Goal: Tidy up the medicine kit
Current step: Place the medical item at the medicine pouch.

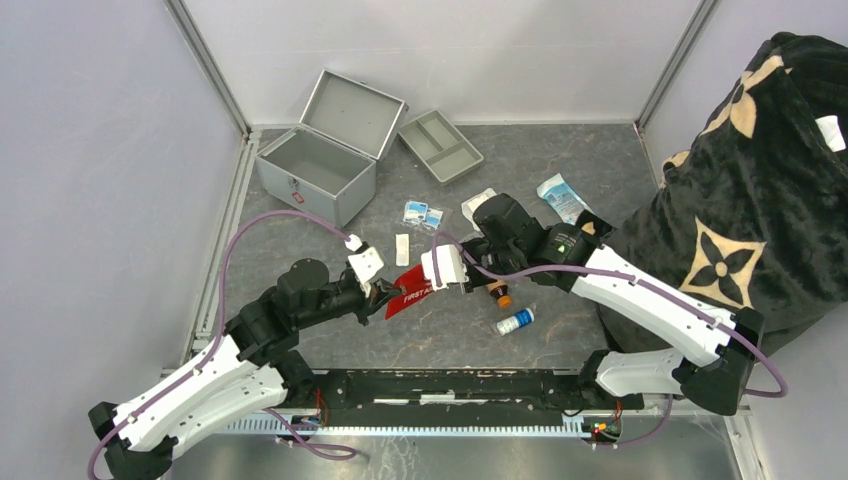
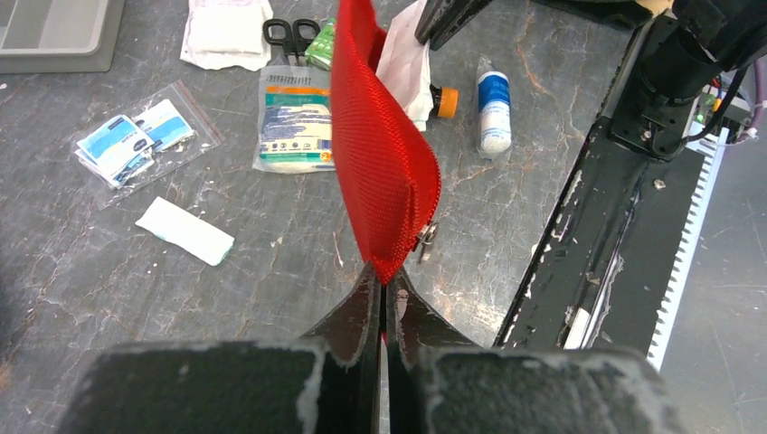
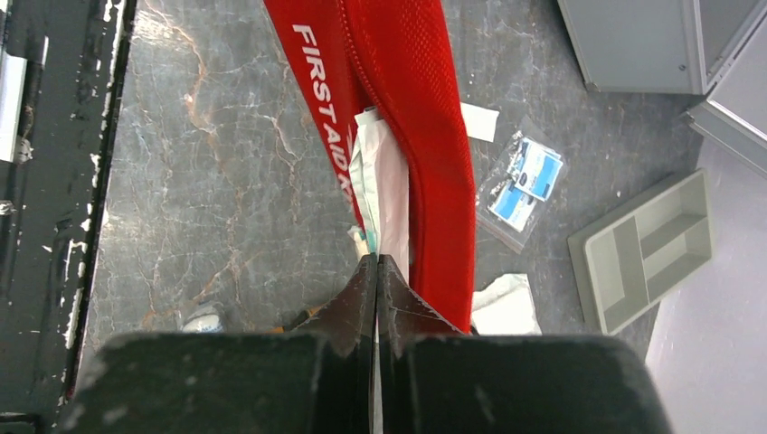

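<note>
The medicine kit (image 1: 315, 170) stands at the back left with its lid up and nothing showing inside; one corner shows in the right wrist view (image 3: 633, 45). Between the arms a red first-aid pouch (image 1: 408, 293) hangs above the table. My left gripper (image 2: 384, 276) is shut on the pouch's (image 2: 384, 154) lower corner, beside the zip pull. My right gripper (image 3: 377, 262) is shut on the end of a white packet (image 3: 384, 181) that sticks out of the pouch's (image 3: 434, 136) open mouth. In the top view the left gripper (image 1: 388, 290) and right gripper (image 1: 436, 282) face each other.
A grey divided tray (image 1: 440, 147) lies right of the kit. Loose on the table are a bag of blue-white sachets (image 1: 422, 212), a white strip (image 1: 402, 249), a small white bottle (image 1: 515, 321), an orange-capped vial (image 1: 502, 297), scissors (image 2: 291, 36) and gauze packets (image 1: 478, 205). Black patterned cloth (image 1: 760, 170) fills the right side.
</note>
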### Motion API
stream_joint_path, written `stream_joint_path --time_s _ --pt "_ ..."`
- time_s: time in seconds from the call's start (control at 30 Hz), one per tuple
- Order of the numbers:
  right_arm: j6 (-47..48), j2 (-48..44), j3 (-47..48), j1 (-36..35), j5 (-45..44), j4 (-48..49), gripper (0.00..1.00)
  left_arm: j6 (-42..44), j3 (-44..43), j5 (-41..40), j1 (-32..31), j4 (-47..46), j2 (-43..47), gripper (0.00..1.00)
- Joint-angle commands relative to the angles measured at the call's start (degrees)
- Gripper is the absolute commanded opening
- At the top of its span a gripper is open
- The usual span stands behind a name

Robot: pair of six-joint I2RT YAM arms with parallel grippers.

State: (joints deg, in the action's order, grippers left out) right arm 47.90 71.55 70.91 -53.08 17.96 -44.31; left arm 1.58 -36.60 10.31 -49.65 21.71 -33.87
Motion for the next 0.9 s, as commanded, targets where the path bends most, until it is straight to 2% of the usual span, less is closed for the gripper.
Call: stream_joint_path --time_s 0.0,0.23,0.57,0.87 --pt "1.04 0.25 1.73 -0.61 3.26 1.26 0.0 2.87 -2.26 2.27 -0.21 -2.29 0.03 0.02" --pt "0.98 -0.62 1.04 -0.83 3.66 2.61 0.0 3.4 -2.38 3.3 -0.27 -2.11 -0.23 0.02" --pt "-0.96 0.23 -2.57 -0.72 -3.13 5.13 0.0 4.04 -2.39 5.92 -0.27 -2.2 -0.4 0.02" --pt "-0.37 0.92 -3.54 -0.72 3.72 7.65 0.01 4.17 -2.36 6.34 -0.27 -2.2 -0.41 0.02"
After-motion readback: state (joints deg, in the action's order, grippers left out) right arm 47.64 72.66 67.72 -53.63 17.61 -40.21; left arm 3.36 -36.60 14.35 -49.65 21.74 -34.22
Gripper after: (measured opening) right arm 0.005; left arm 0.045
